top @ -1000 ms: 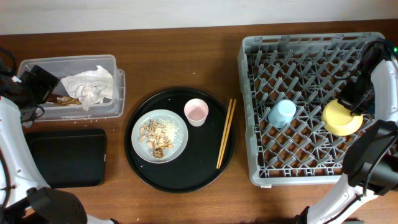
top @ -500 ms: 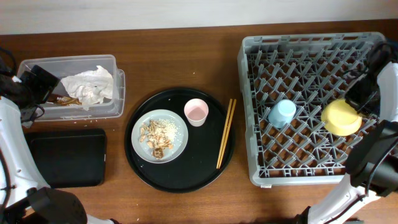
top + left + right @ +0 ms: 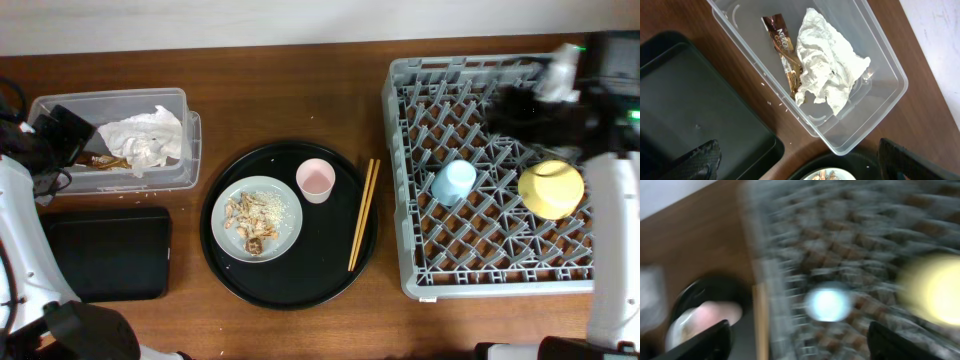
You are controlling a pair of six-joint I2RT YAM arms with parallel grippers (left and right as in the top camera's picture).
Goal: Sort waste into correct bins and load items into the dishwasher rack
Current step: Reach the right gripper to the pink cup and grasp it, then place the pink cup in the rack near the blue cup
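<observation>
the right hand [image 3: 805,342] hangs over the dishwasher rack [image 3: 420,275]. it is blurred, with its fingers spread wide and nothing between them. the yellow bowl [image 3: 551,189] and light-blue cup [image 3: 454,181] sit in the rack. the left hand [image 3: 802,160] gapes empty above the clear tub [image 3: 752,37], which holds the crumpled paper [image 3: 827,75]. on the desk [image 3: 300,90], the round black tray [image 3: 310,285] carries the pink cup [image 3: 315,180], the plate [image 3: 222,235] of scraps [image 3: 248,215] and the chopsticks [image 3: 363,214].

Brn table [image 3: 300,90]: tub [image 3: 193,150], flat tray [image 3: 105,255], rnd tray [image 3: 320,262], rack [image 3: 395,170].
</observation>
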